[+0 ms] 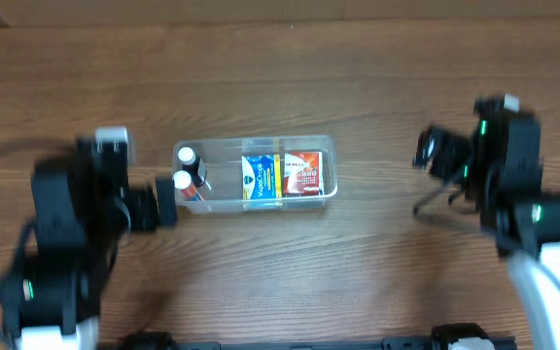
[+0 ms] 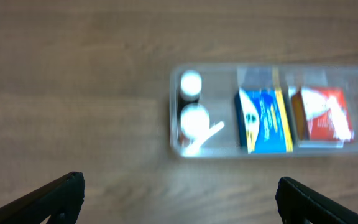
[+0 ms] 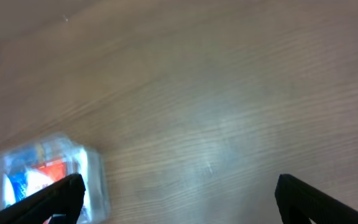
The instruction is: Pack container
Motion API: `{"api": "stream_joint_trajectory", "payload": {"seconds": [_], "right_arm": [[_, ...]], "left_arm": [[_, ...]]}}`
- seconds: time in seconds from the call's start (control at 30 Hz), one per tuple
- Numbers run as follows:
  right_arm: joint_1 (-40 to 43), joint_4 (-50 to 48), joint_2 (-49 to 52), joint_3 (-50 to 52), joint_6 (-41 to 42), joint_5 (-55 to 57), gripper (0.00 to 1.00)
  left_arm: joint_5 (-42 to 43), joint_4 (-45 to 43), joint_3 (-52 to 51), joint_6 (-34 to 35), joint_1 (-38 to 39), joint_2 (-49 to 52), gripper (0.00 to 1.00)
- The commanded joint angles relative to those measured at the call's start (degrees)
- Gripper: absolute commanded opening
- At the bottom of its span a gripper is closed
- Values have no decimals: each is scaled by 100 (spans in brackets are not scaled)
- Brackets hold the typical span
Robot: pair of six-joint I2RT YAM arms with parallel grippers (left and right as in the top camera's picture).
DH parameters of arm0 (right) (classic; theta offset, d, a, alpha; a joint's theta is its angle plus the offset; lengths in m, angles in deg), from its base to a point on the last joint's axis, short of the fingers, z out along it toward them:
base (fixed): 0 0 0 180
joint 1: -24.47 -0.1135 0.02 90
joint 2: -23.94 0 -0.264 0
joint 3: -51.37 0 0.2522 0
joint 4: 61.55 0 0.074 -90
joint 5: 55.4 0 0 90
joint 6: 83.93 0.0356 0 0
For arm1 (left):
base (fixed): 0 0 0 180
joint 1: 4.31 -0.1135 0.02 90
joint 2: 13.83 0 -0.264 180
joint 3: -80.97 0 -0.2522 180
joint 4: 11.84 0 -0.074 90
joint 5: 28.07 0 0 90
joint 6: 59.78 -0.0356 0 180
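While left hand (image 2: 179, 190) gapes empty — container (image 2: 219, 99) just ahead | right hand (image 3: 179, 186) likewise spread, seemingly farther off.

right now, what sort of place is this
Probably a robot lab bench: a left arm and right arm flank a wooden table, with a clear container of small boxes and bottles.

This looks like a robotics lab bench rather than a home or shop. Two black robot arms, the left arm (image 1: 66, 233) and the right arm (image 1: 513, 185), stand at the near edge of a plain wood-grain table (image 1: 290, 78), and a green status light (image 1: 481, 127) glows on the right one. The only goods are staged: a clear container (image 1: 261, 142) holding two white-capped bottles (image 1: 187, 156), a blue box (image 1: 259, 178) and a red box (image 1: 303, 173).
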Motion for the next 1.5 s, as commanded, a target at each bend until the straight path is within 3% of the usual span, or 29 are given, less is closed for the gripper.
{"api": "stream_joint_trajectory", "payload": {"seconds": [0.0, 0.1, 0.6, 0.67, 0.83, 0.97, 1.0, 1.13, 1.27, 1.47], "right_arm": [[-26, 9, -1128, 1080, 286, 17, 100], [-26, 411, -1757, 1344, 282, 20, 100], [-31, 673, -1891, 1381, 212, 35, 100], [-31, 271, -2256, 1600, -308, -101, 100], [-31, -1762, -4085, 3294, -1836, -1261, 100], [-33, -3394, -5136, 4548, -1941, -1532, 100], [-33, -4146, -5300, 4975, -1941, -1554, 100], [-33, -5477, -5633, 5851, -2092, -1679, 100], [-66, -4640, -5884, 5862, -2509, -1377, 100], [-63, -4653, -5884, 5860, -2503, -1353, 100]], "left_arm": [[-44, -7, -896, 184, 39, -1202, 100], [20, 13, -1110, 227, 39, -1596, 100], [17, 199, -1113, 227, 39, -1591, 100], [17, 199, -1113, 227, 39, -1591, 100], [17, 199, -1110, 227, 39, -1591, 100], [17, 199, -1113, 227, 39, -1591, 100], [17, 199, -1113, 227, 39, -1591, 100], [17, 199, -1110, 227, 39, -1591, 100], [17, 199, -1110, 227, 39, -1591, 100], [17, 199, -1110, 227, 39, -1591, 100]]}}
